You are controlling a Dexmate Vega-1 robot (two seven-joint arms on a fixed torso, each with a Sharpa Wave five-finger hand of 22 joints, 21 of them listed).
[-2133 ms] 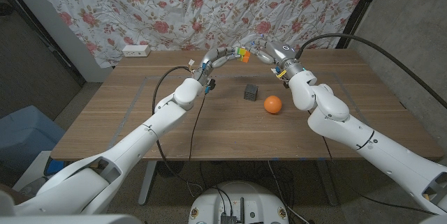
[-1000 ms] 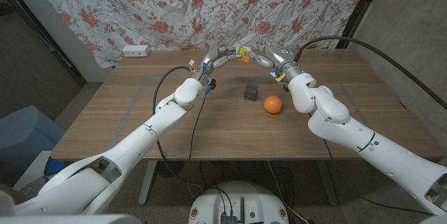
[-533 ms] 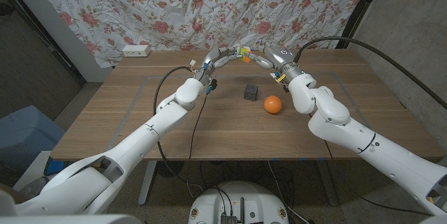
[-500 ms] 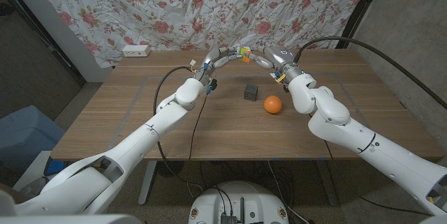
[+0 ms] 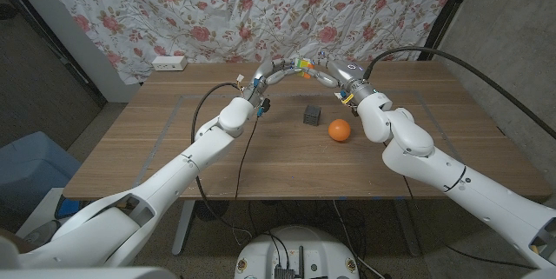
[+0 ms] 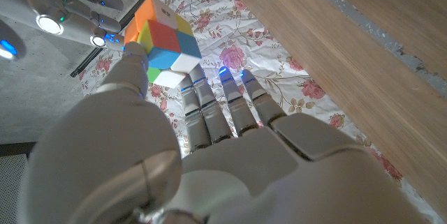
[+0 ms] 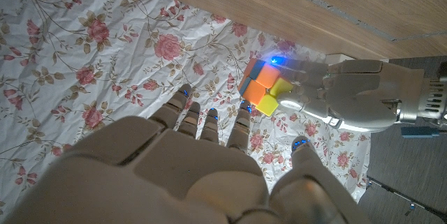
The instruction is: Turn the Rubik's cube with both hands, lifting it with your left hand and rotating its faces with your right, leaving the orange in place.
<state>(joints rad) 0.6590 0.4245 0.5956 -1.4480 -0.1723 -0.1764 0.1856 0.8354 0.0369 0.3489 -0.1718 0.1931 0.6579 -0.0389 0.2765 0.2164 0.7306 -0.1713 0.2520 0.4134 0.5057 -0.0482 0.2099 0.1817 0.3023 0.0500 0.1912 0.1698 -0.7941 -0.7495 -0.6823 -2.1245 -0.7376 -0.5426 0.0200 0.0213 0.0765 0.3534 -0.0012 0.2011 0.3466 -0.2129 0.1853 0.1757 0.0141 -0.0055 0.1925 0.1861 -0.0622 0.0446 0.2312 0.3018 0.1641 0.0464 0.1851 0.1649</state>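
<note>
1. Above the far side of the tabletop [image 5: 174, 153], I have the Rubik's cube [image 5: 303, 64] lifted off the wood, pinched by my left hand [image 5: 276, 72] at its fingertips.
2. Over the last couple of seconds my right hand [image 5: 334, 74] has closed in from just beside the cube; its fingers now look to be touching it, though I cannot tell whether they grip.
3. From the right wrist view, the cube [image 7: 264, 88] sits just past my spread fingertips [image 7: 241, 125].
4. I judge a face turn is about to begin.
5. Nearer me, the orange [image 5: 339, 129] has stayed put beside a small dark block [image 5: 311, 114].
</note>
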